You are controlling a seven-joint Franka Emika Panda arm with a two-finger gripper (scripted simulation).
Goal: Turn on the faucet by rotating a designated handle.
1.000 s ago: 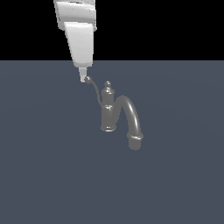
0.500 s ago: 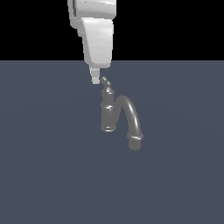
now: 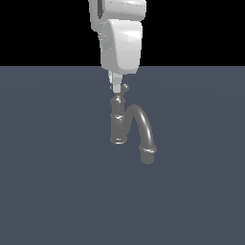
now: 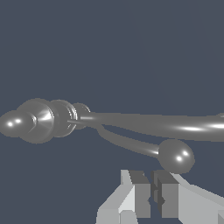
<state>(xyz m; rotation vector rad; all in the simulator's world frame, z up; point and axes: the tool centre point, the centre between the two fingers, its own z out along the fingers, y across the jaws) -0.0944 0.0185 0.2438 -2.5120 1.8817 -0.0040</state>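
Dark blue-grey floor [image 3: 48,191] fills the lower scene, black backdrop [image 3: 48,28] above. One faucet [image 3: 118,125] stands mid-scene, upright body with one arched spout [image 3: 143,129] curving to the exterior view's right and nearer. One handle [image 4: 131,146], thin curved lever with ball tip, near the faucet top. One gripper [image 4: 152,192] on the white arm hangs just above the faucet top, fingers pressed nearly together, nothing between them, ball tip just beside them.
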